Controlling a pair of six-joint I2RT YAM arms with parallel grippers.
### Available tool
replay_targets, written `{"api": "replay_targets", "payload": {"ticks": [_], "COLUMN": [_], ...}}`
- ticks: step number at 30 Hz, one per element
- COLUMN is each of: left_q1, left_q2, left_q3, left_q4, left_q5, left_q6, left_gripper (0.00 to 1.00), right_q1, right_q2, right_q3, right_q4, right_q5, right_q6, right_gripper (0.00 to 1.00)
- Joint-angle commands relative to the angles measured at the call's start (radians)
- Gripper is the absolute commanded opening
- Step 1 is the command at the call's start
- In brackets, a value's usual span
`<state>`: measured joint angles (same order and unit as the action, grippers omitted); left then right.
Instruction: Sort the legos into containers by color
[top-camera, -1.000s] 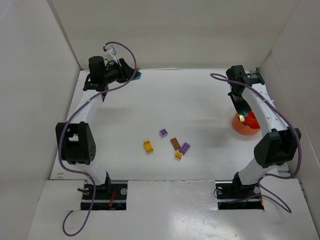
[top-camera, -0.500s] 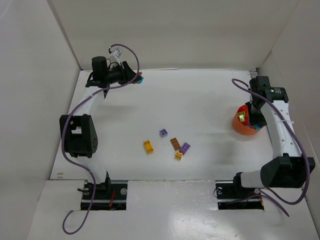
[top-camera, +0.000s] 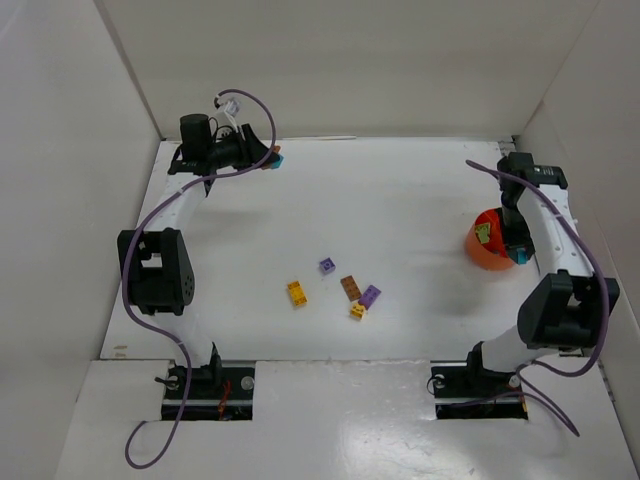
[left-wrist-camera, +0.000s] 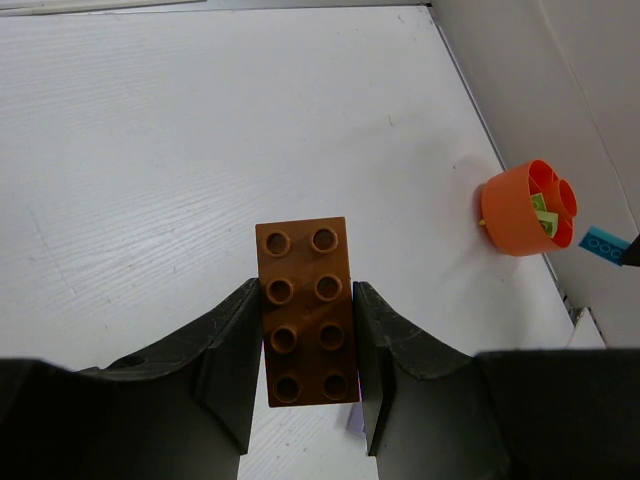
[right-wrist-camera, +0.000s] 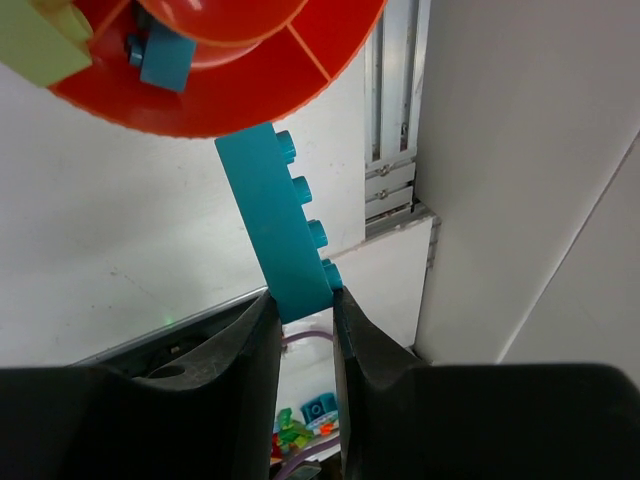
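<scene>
Legos (top-camera: 350, 287) lie loose in the middle of the bench (top-camera: 400, 190), well apart from the orange bowl (top-camera: 487, 252) on the right side.

The right end effector (right-wrist-camera: 302, 298) is pinched tight on a teal brick (right-wrist-camera: 283, 220). The brick's long side points straight out from the fingers, toward the orange bowl. Its far end sits right at the rim — touching it or just beside it, I cannot tell. Inside the bowl I can see a pale green brick (right-wrist-camera: 40, 45) and a blue piece (right-wrist-camera: 165, 60) in the slots.

The left end effector (left-wrist-camera: 307, 290) is clamped on a brown brick (left-wrist-camera: 307, 330), with the brick's long side pointing out from the fingers too. That arm is at the far left of the bench, and the bowl is far off, ahead and to its right.

So the right arm is much nearer. I think the teal brick has to go over the rim and above the slot with the blue piece — that is the tricky bit.
</scene>
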<state>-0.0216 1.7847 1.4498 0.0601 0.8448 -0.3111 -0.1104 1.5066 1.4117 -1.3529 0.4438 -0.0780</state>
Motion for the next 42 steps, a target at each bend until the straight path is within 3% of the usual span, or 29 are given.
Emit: {"api": "replay_targets", "payload": {"ticks": [1, 22, 28, 32, 38, 40, 41, 42], "left_q1": [0.003, 0.003, 0.003, 0.003, 0.003, 0.003, 0.003, 0.003], "left_q2": [-0.045, -0.027, -0.027, -0.027, -0.027, -0.027, -0.027, -0.027], "left_q3": [0.011, 0.02, 0.029, 0.029, 0.029, 0.029, 0.029, 0.02], "left_q4": [0.02, -0.008, -0.017, -0.017, -0.017, -0.017, -0.017, -0.017], "left_q5": [0.017, 0.008, 0.008, 0.008, 0.008, 0.008, 0.008, 0.008], "left_q6": [0.023, 0.041, 0.041, 0.041, 0.05, 0.05, 0.05, 0.05], "left_gripper": [0.03, 0.03, 0.03, 0.03, 0.03, 0.03, 0.03, 0.03], "right_q1": [-0.005, 0.049, 0.06, 0.069, 0.098, 0.107, 0.118, 0.118], "right_q2": [0.026, 0.202, 0.236, 0.245, 0.282, 0.282, 0.291, 0.291], "right_q3": [0.07, 0.119, 0.139, 0.168, 0.202, 0.211, 0.211, 0.211], "right_q4": [-0.031, -0.031, -0.031, -0.031, -0.031, -0.031, -0.031, -0.031], "right_q5": [0.045, 0.058, 0.058, 0.058, 0.058, 0.058, 0.058, 0.058], "right_q6": [0.007, -0.002, -0.002, -0.002, -0.022, -0.022, -0.022, -0.022], "right_gripper": [0.0, 0.0, 0.15, 0.17, 0.28, 0.27, 0.18, 0.15]}}
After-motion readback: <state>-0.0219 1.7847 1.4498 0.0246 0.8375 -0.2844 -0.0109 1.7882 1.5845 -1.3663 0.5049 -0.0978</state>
